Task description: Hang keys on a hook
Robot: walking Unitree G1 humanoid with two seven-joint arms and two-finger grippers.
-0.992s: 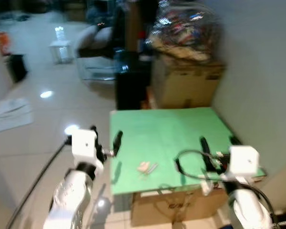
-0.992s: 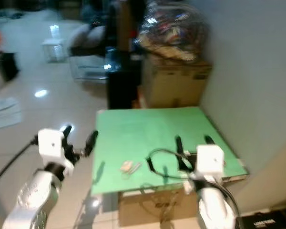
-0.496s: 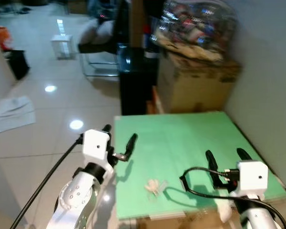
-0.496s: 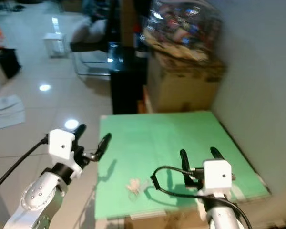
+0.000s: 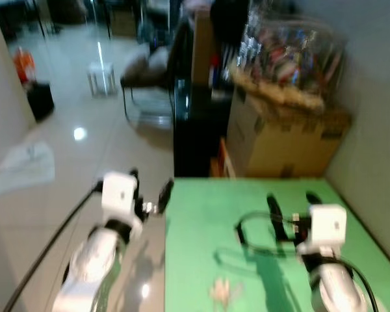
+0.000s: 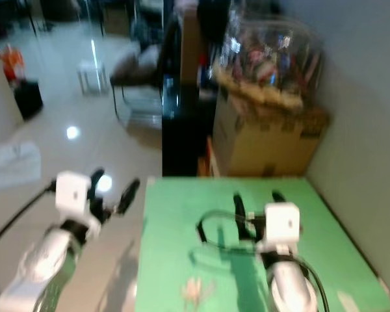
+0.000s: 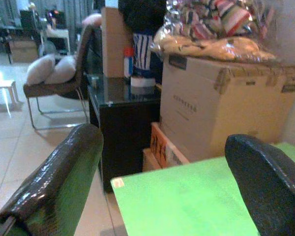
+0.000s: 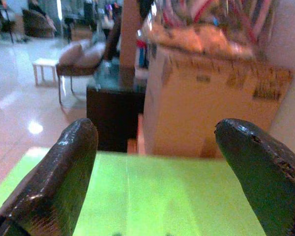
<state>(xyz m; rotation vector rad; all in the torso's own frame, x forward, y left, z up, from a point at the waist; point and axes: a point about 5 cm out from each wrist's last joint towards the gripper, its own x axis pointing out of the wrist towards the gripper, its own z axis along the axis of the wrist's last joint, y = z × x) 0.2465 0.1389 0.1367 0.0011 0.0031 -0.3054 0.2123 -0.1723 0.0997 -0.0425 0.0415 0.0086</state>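
A small pale bunch of keys point(image 5: 224, 290) lies blurred on the green tabletop point(image 5: 201, 247), near its front edge. My left gripper point(image 5: 149, 184) hovers open at the table's left edge, farther back than the keys and to their left. My right gripper point(image 5: 292, 199) is open above the middle of the table, behind the keys and to their right. Both wrist views look between spread, empty black fingers point(image 7: 64, 172) point(image 8: 64, 167) across the green top to the boxes behind.
Behind the table stand a black cabinet point(image 5: 195, 130) and a cardboard box point(image 5: 279, 140) with a clear bag of clutter point(image 5: 292, 58) on it. A grey wall point(image 5: 377, 97) runs along the right. Shiny tiled floor point(image 5: 65, 149) with a chair point(image 5: 146, 78) lies to the left.
The camera has swung upward and closer, so table and keys sit lower in the picture. Both grippers stay open over the table; the keys lie where they were.
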